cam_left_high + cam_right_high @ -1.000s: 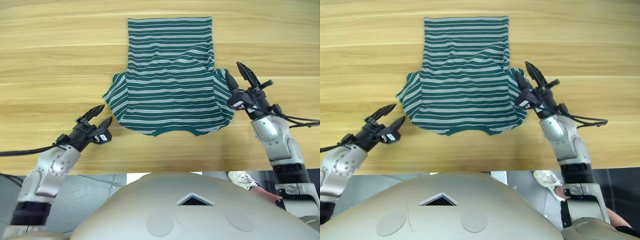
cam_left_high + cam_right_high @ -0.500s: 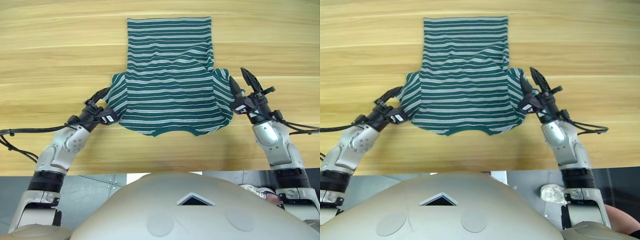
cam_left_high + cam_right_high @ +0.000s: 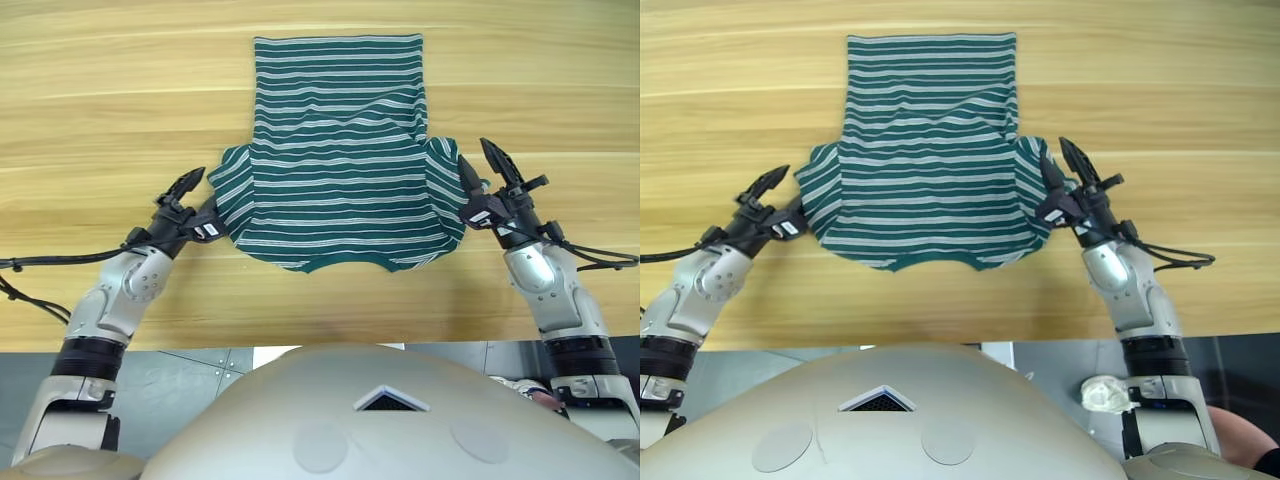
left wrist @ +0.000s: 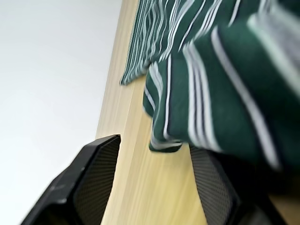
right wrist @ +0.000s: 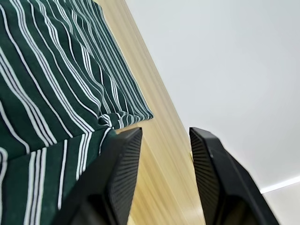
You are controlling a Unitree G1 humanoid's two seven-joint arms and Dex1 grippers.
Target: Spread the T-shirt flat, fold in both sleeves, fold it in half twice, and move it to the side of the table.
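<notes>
Sleeve-fold step: L gripper (image 3: pixel 204 194) & R gripper (image 3: pixel 475 160) jaws both apart, straddling T-shirt (image 3: pixel 335 150) sleeve edges on worktop (image 3: pixel 100 100); next prob. needs clamping the sleeves, then folding inward

No readable text, labels, numbers or signs anywhere.

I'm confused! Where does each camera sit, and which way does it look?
Left eye: on the head, looking down at the T-shirt and table; left claw and right claw show.
Right eye: beside it, same scene.
Left wrist: behind the left claw, facing the T-shirt.
Right wrist: behind the right claw, facing the T-shirt.
Shared: the T-shirt.
</notes>
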